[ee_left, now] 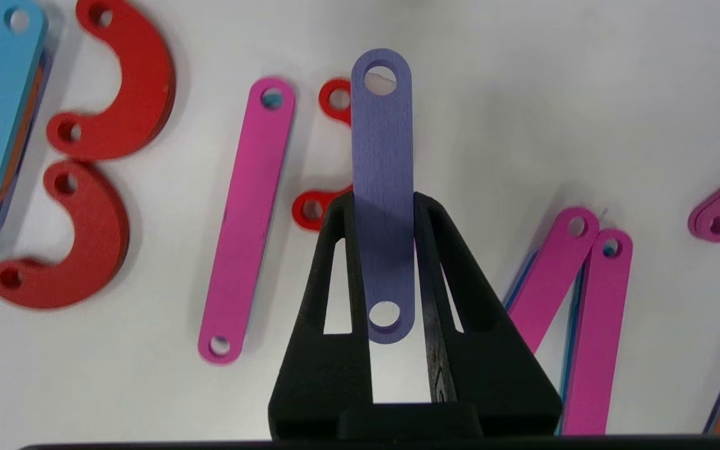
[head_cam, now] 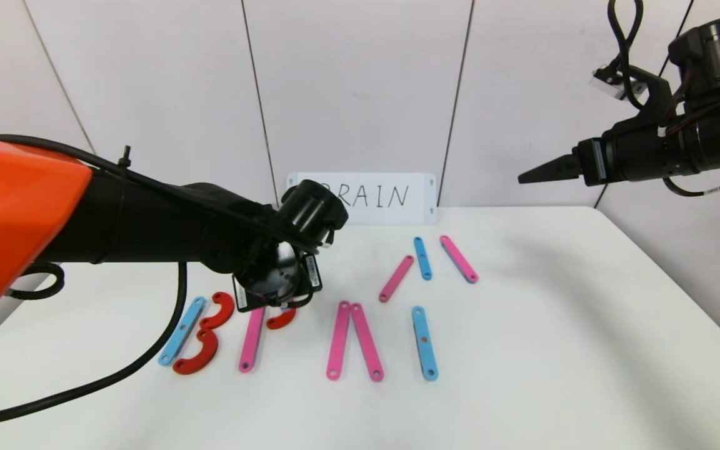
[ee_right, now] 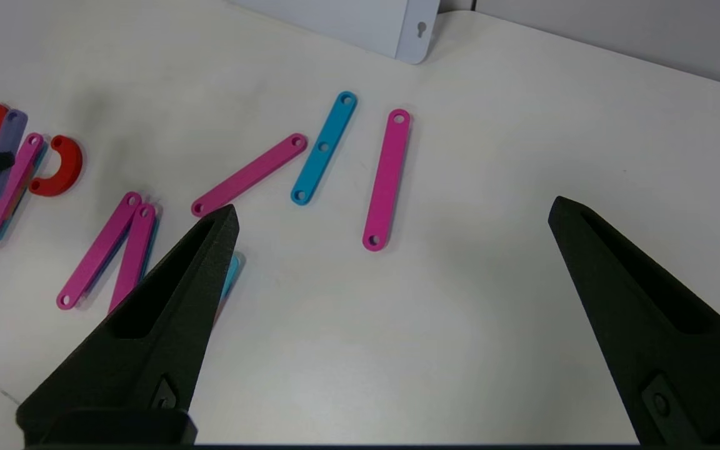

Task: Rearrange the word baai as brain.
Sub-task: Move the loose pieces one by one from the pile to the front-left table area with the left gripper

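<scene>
Left wrist view: left gripper [ee_left: 385, 206] clenched on a flat purple plastic strip with holes [ee_left: 382, 156], held above the red C-shaped curve [ee_left: 329, 156]. Right gripper [ee_right: 391, 212] gapes wide, raised, holding nothing.

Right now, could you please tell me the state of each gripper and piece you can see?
left gripper: shut on the purple strip, above the R.
purple strip: held, lifted off the table.
right gripper: open, empty, raised at the right.
red curves: flat beside the blue strip, forming B.
small red curve: flat beside a pink strip.
name card: upright, reads BRAIN.
</scene>
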`<state>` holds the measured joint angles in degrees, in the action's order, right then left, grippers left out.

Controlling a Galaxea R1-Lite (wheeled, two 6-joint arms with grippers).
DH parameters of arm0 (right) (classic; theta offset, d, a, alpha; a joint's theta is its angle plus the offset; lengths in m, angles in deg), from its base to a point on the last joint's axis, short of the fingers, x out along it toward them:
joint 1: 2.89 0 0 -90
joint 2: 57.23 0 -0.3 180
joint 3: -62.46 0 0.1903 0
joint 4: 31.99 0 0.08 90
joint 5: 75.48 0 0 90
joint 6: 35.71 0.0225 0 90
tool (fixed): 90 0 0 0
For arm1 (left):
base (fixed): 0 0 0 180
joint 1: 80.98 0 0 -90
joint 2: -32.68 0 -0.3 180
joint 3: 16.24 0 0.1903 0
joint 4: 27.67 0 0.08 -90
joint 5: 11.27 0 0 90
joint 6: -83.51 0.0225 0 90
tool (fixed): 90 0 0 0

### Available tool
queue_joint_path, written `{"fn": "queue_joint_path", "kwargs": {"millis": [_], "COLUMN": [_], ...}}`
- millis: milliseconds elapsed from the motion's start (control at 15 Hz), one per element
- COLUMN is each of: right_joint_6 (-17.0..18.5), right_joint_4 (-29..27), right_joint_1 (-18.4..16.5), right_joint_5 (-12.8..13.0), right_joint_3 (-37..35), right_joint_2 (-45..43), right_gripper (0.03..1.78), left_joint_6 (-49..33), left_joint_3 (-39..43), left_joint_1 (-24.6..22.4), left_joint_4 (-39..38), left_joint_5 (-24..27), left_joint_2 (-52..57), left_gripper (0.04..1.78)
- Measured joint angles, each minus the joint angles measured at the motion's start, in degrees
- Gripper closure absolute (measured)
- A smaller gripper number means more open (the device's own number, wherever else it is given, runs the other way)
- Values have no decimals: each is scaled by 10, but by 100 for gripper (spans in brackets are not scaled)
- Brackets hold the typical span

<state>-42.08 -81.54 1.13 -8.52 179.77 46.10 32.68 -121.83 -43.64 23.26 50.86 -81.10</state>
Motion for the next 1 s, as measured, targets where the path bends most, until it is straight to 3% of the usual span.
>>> {"fn": "queue_joint_path", "kwargs": {"millis": [267,1000], "right_joint_6": [0,0], "right_joint_4": [0,0], "right_joint_1": [0,2], "right_joint_5": [0,0], "right_joint_3": [-1,-1], "right_joint_2": [0,2], "right_gripper": [7,7], "left_joint_6": [-59,-163], "left_joint_3": [42,97], "left_joint_1": [19,60], "left_joint_4": [15,15], "left_joint_5": [-24,-25], "left_joint_2": [18,17], "left_gripper": [155,155]}}
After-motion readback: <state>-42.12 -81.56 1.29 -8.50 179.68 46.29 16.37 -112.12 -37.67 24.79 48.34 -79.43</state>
